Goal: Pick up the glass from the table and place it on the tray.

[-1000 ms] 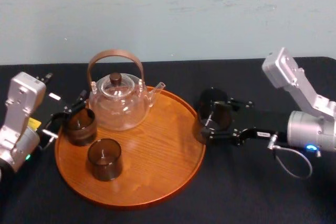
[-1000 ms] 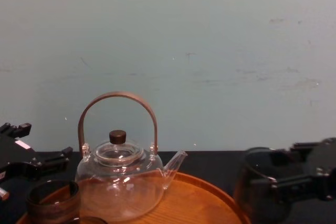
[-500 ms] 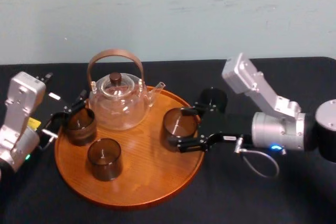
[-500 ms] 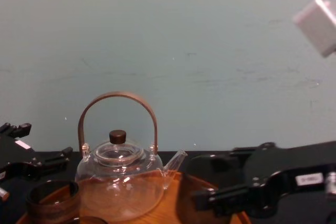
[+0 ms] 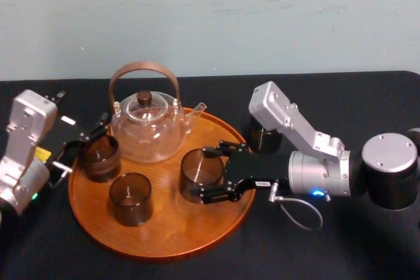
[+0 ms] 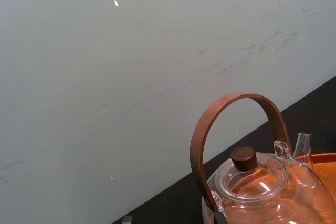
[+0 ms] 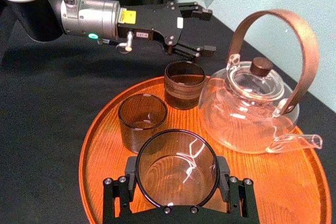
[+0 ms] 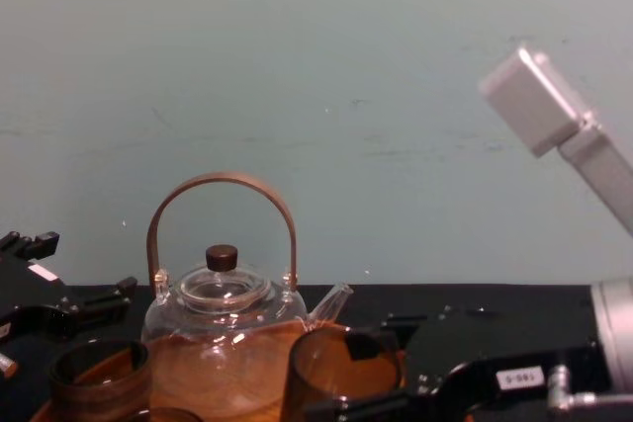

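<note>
A dark smoky glass [image 5: 199, 174] is held upright between both fingers of my right gripper [image 5: 206, 176], over the right part of the round wooden tray [image 5: 167, 237]. The right wrist view shows the glass [image 7: 176, 174] clamped on both sides above the tray [image 7: 273, 182]. I cannot tell whether its base touches the wood. In the chest view the glass [image 8: 341, 373] sits right of the teapot [image 8: 223, 338]. My left gripper [image 5: 82, 143] rests open at the tray's left edge, just beside another glass [image 5: 100, 157] and apart from it.
A glass teapot [image 5: 146, 129] with a brown hoop handle stands at the tray's back. A second glass [image 5: 130, 198] stands on the tray's front left. One more dark glass [image 5: 264, 137] stands on the black table [image 5: 328, 254], partly behind my right arm.
My right gripper has carried the glass leftward, from over the table just right of the tray to above the tray's right part. The left arm has not moved.
</note>
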Motion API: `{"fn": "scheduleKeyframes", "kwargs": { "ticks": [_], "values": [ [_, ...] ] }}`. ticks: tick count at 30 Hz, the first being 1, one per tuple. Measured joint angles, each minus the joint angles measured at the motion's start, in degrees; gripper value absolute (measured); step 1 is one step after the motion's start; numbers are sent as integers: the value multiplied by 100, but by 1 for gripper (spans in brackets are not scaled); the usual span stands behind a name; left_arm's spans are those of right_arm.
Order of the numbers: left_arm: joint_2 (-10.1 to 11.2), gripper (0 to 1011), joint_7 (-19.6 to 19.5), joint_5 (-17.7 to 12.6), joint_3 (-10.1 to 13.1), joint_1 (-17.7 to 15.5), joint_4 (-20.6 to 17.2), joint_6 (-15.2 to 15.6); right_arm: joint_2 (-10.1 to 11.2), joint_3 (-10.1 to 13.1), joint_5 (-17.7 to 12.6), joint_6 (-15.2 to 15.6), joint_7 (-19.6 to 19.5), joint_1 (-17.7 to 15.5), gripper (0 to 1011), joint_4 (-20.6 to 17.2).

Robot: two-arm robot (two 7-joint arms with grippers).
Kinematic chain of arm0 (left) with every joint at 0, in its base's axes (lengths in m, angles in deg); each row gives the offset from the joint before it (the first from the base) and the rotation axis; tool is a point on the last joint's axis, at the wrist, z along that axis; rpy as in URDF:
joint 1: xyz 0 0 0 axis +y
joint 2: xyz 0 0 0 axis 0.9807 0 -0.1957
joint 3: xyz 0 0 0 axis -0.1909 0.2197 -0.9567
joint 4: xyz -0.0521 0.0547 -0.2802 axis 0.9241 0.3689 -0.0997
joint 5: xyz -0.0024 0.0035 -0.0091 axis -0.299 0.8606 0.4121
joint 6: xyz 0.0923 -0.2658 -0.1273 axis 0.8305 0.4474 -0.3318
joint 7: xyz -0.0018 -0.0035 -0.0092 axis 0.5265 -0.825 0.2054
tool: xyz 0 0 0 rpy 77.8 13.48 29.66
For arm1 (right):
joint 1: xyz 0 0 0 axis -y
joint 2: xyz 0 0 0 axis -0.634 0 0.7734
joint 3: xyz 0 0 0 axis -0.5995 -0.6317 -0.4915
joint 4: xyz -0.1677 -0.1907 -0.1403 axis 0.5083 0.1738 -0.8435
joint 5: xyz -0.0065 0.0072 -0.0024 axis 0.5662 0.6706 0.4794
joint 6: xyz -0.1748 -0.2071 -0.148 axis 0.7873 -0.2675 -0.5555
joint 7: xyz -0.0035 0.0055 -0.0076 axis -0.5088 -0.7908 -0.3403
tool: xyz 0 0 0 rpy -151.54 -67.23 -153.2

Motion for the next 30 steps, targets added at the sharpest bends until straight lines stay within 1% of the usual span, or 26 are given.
{"fn": "scheduleKeyframes", "kwargs": {
  "ticks": [7, 16, 21, 30],
  "values": [
    [0, 1001, 0, 0, 0, 0, 0, 0, -110, -85, 47, -72, 32, 21, 903, 261],
    [0, 1001, 0, 0, 0, 0, 0, 0, -210, -140, 98, -102, 67, 30, 903, 515],
    [0, 1001, 0, 0, 0, 0, 0, 0, -234, -157, 122, -102, 75, 19, 903, 583],
    [0, 1001, 0, 0, 0, 0, 0, 0, -237, -180, 194, -95, 66, -23, 903, 600]
  ]
}}
